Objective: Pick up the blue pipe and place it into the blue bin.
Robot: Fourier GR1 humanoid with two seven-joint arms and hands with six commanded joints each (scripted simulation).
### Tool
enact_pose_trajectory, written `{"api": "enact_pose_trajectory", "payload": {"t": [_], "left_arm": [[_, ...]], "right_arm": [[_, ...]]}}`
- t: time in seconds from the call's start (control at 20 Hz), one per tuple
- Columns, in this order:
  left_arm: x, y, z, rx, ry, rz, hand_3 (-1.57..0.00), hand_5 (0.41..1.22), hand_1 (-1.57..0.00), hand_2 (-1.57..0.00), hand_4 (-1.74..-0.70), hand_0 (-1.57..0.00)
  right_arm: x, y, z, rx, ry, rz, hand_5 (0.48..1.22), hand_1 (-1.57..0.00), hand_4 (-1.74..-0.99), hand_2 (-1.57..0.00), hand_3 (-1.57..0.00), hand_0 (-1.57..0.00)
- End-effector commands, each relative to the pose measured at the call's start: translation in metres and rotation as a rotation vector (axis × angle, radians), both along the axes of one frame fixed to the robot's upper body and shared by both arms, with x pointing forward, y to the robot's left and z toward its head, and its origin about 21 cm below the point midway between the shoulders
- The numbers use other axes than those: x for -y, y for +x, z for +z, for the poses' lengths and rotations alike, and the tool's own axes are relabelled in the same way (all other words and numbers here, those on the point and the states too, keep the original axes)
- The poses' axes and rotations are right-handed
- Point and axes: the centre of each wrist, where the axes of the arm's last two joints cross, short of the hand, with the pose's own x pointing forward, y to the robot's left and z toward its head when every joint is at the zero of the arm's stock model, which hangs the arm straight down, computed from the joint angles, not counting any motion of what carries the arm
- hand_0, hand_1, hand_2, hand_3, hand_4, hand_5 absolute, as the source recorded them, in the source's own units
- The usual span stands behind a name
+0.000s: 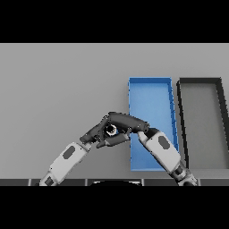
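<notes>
**Pipe held beside the blue bin**

The blue pipe (111, 130) is clasped in the curled fingers of the right hand (123, 123), just off the blue bin's (150, 91) left wall. The left hand (96, 131) is pressed alongside, its grip unclear. A dark bin (200, 82) is set toward the counter's (58, 85) right edge.

right hand (123, 121) curled round blue pipe (111, 130), frame centre | left hand (95, 132) touching it | blue bin (150, 96) right of centre | dark bin (201, 112) far right

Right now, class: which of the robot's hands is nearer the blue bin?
Right. The right hand overlaps the blue bin's left wall, its forearm lying across the bin. The left hand sits left of the bin, over the table.
</notes>
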Motion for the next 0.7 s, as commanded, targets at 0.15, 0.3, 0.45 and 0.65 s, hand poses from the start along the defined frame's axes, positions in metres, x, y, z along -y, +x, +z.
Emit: {"api": "enact_pose_trajectory", "payload": {"t": [0.15,0.3,0.45,0.65], "left_arm": [[0.000,0.002,0.003,0.032,0.043,-0.028,-0.52,1.219,-1.19,-1.24,-1.54,-1.41],[-0.002,0.003,0.005,0.027,0.095,-0.066,-0.27,1.220,-0.64,-0.65,-1.25,-0.78],[-0.009,0.005,0.002,0.047,0.128,-0.094,-0.14,1.118,-0.33,-0.33,-1.05,-0.40],[-0.007,0.007,0.001,0.047,0.170,-0.042,-0.05,0.842,-0.13,-0.14,-0.88,-0.16]], "right_arm": [[0.003,0.000,0.000,-0.034,0.027,0.023,1.177,-1.54,-1.477,-1.54,-1.53,-1.54],[0.000,-0.004,0.000,-0.013,0.020,0.033,1.198,-1.56,-1.481,-1.56,-1.55,-1.56],[0.000,-0.008,-0.001,-0.017,0.021,0.028,1.209,-1.56,-1.483,-1.56,-1.56,-1.56],[-0.002,-0.007,0.000,-0.022,0.034,0.028,1.216,-1.57,-1.484,-1.57,-1.57,-1.57]]}}
